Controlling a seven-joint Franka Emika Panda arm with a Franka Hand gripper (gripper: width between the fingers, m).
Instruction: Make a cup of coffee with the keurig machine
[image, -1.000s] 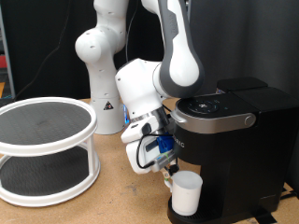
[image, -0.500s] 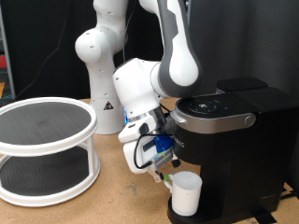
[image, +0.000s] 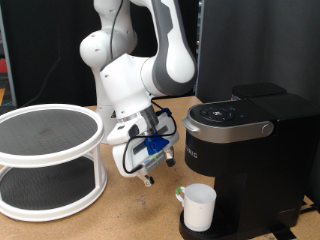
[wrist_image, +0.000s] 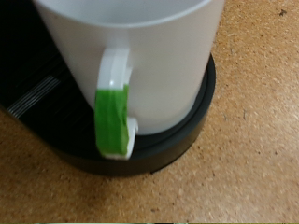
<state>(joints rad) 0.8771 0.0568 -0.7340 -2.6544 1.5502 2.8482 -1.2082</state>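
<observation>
Backing off toward centre frame, my gripper has left the cup, which sits on the keurig machine drip base at lower right. I cannot tell its opening. Brown particle-board bench; dark backdrop behind.

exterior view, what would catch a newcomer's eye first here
The black coffee maker at the exterior view's right stands out, with a white cup on its drip base; the wrist view shows green on the cup's handle. The white robot arm fills the middle, its gripper hanging just left of the cup and apart from it. A round two-tier white rack sits at the left.
</observation>
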